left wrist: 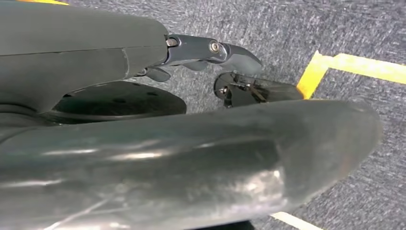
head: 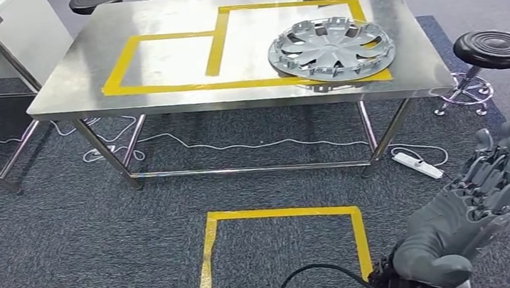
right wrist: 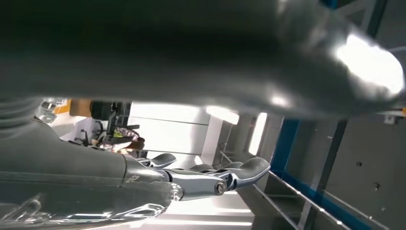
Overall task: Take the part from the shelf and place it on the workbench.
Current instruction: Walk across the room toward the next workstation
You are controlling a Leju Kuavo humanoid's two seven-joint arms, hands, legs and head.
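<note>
Right grey many-fingered hand [head: 471, 218] is raised over the carpet, fingers apart and holding nothing; the left hand [left wrist: 210, 50] likewise grips nothing. A round silver plastic wheel cover [head: 331, 49] lies flat on the steel workbench [head: 73, 77], its spoked face up, overlapping the yellow tape outline [head: 217, 44].

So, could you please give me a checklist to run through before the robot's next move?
1. Wheel cover lies flat on the workbench: ok.
2. Wheel cover sits fully inside the yellow tape outline: not ok, its rim overlaps the tape.
3. Right hand holds nothing, fingers apart: ok.
4. Left hand holds nothing: ok.
5. Floor ahead is free of snags: not ok, a power strip and its white cable lie under the workbench.
</note>
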